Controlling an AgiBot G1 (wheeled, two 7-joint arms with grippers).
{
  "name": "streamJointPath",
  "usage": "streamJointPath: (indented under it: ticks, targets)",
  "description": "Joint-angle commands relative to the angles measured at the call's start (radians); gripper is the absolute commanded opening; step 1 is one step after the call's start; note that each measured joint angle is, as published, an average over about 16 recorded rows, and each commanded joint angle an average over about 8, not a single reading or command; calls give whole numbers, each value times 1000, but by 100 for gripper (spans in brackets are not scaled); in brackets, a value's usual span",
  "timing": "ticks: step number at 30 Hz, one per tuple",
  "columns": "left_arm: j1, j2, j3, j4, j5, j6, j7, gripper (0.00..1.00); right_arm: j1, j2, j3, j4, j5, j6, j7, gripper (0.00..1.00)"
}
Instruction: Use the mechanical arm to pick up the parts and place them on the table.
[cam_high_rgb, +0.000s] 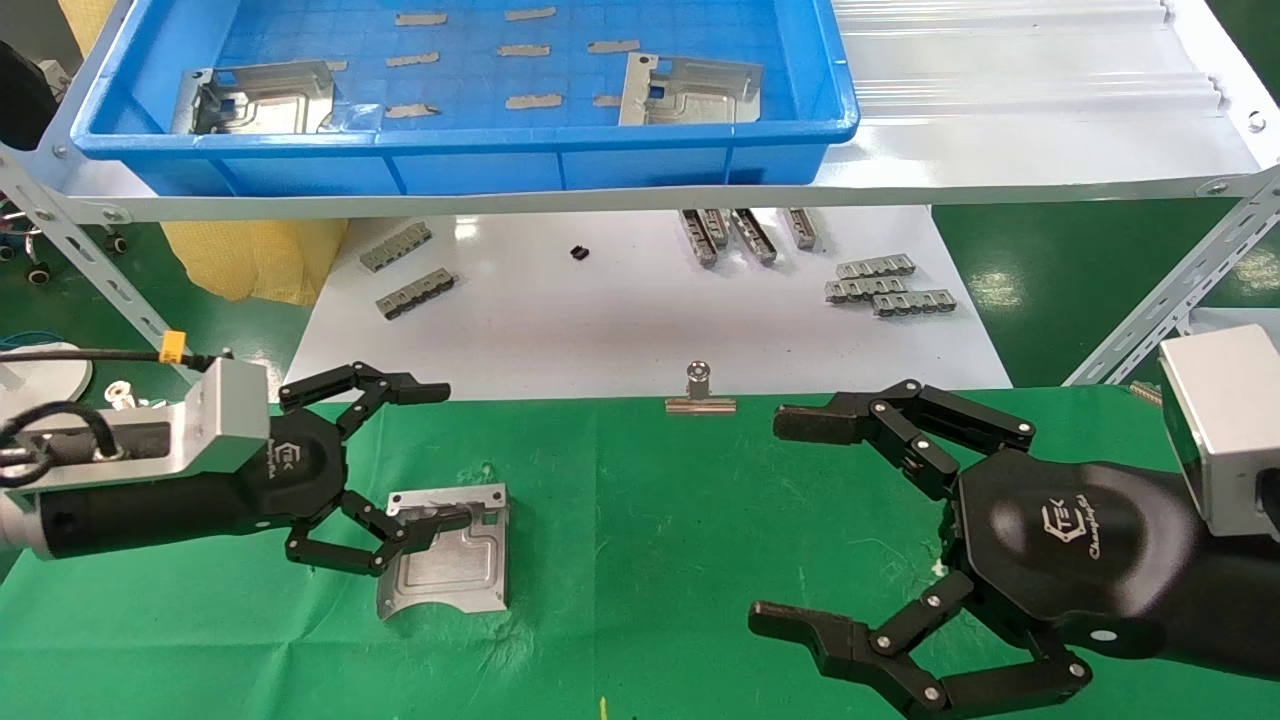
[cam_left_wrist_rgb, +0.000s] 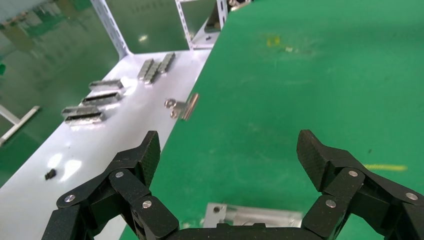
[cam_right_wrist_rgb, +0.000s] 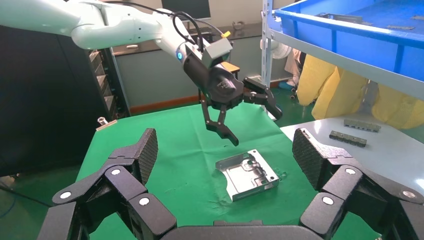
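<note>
One flat silver sheet-metal plate (cam_high_rgb: 445, 552) lies lower left on the green cloth table (cam_high_rgb: 650, 560); the black left gripper (cam_high_rgb: 420, 455) hovers spread and empty above it. Two plates are left in the blue tray (cam_high_rgb: 470, 160), upper left; the right gripper (cam_high_rgb: 780, 520), lower right, is splayed too.

Three plates: one on green table (cam_high_rgb: 700, 560) at (cam_high_rgb: 447, 551), two in blue tray (cam_high_rgb: 470, 160) at (cam_high_rgb: 262, 98) and (cam_high_rgb: 688, 89). Two grippers: left (cam_high_rgb: 420, 455), right (cam_high_rgb: 790, 520). Binder clips.

Glossy green floor (cam_high_rgb: 1040, 260), grey angle-iron shelf frame (cam_high_rgb: 1180, 280), yellow mesh bag (cam_high_rgb: 255, 255) under shelf, dark cabinet (cam_right_wrist_rgb: 50, 100) behind.
</note>
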Motion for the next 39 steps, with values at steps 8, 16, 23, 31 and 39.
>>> streamJointPath:
  ticks: [8, 16, 23, 31, 39]
  targets:
    - [89, -51, -70, -185, -68, -15, -148, 100, 0, 0, 0, 0, 0, 0, 0, 100]
    - [168, -96, -132, -349, -128, -28, -278, 100, 0, 0, 0, 0, 0, 0, 0, 100]
    - [238, -137, -187, -493, -181, -39, -393, 100, 0, 0, 0, 0, 0, 0, 0, 100]
    - [318, -182, -250, -659, -242, -53, -525, 100, 0, 0, 0, 0, 0, 0, 0, 100]
    - [373, -214, -294, -775, -285, -61, -610, 100, 0, 0, 0, 0, 0, 0, 0, 100]
